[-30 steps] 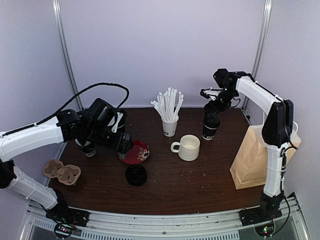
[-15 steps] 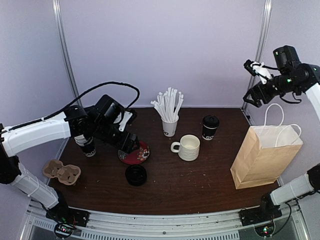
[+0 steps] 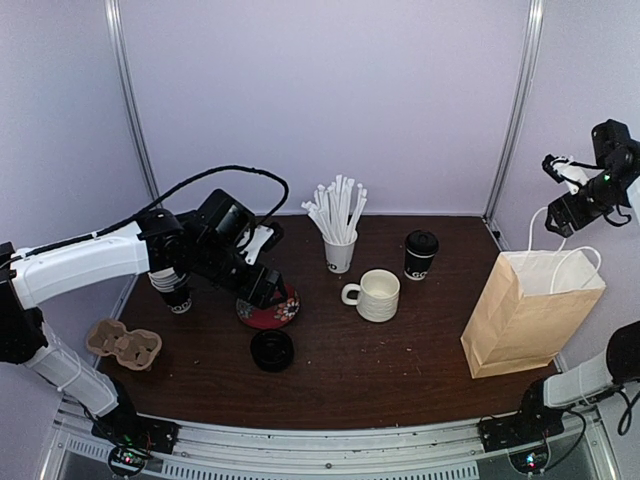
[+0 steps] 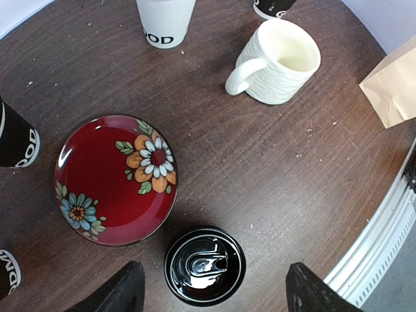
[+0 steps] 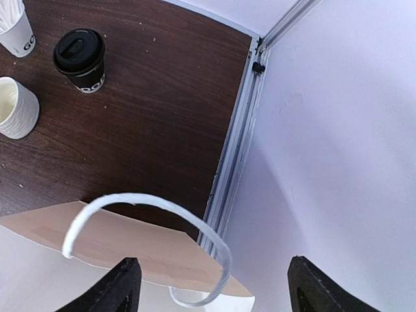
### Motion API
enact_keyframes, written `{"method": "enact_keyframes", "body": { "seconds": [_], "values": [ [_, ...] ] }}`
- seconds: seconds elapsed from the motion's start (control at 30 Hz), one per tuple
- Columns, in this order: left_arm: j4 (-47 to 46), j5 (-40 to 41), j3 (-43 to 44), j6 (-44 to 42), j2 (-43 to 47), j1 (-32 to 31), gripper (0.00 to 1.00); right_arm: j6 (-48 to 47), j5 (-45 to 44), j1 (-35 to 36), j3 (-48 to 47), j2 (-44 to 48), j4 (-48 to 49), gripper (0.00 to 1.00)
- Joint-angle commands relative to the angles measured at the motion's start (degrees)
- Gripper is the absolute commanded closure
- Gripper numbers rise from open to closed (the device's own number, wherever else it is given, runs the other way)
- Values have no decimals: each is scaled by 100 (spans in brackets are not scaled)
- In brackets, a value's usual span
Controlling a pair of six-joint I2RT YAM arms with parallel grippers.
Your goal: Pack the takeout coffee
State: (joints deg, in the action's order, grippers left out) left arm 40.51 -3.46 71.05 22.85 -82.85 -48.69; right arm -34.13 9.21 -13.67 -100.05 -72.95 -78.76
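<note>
1 coffee cup (image 3: 421,254) released; right gripper (image 5: 211,292) risen above bag (image 3: 520,320).

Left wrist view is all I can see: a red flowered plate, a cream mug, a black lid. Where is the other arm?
Observer: The right gripper hangs high above the brown paper bag, jaws open, holding nothing.
Operator: At the top of my picture there's just the bottom of a cup. What is it?
Observer: A lidded cup, upright, its black lid on, standing behind the mug and apart from it.
Operator: Is there anything else to carry drinks in?
Observer: A cardboard cup carrier lies on the far left, with nothing in its wells.
</note>
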Motion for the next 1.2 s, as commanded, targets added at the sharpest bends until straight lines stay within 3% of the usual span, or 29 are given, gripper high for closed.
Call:
{"method": "enact_keyframes", "body": {
  "seconds": [0.0, 0.1, 0.27, 0.43, 0.6, 0.73, 0.83, 0.9, 1.17],
  "values": [
    [-195, -100, 60, -53, 64, 8, 23, -226, 286, -313, -52, -151, -298, 23],
    [-248, -103, 24, -53, 101, 8, 25, -520, 708, -343, 109, -168, -413, 36],
    [-249, -101, 43, -82, 72, 8, 28, -1559, 1991, -346, 508, 107, -1116, 45],
    [-246, -249, 201, -153, -76, 8, 41, -1923, 1807, -344, 996, 416, -1059, 65],
    [-245, -365, 392, -126, -265, 8, 43, -2262, 1929, -346, 1100, 349, -1305, 71],
    [-246, -392, 436, -131, -302, 8, 43, -2527, 1889, -346, 973, 309, -1520, 70],
    [-85, -283, 534, -232, -338, 8, 40, -2603, 1706, -347, 769, 218, -1563, 49],
    [55, -183, 603, -335, -366, 9, 39, -2643, 1551, -343, 545, 99, -1536, 43],
    [718, 44, 643, -478, -354, 8, 39, -2943, 1502, -347, -201, -211, -2142, 36]
  ]
}}
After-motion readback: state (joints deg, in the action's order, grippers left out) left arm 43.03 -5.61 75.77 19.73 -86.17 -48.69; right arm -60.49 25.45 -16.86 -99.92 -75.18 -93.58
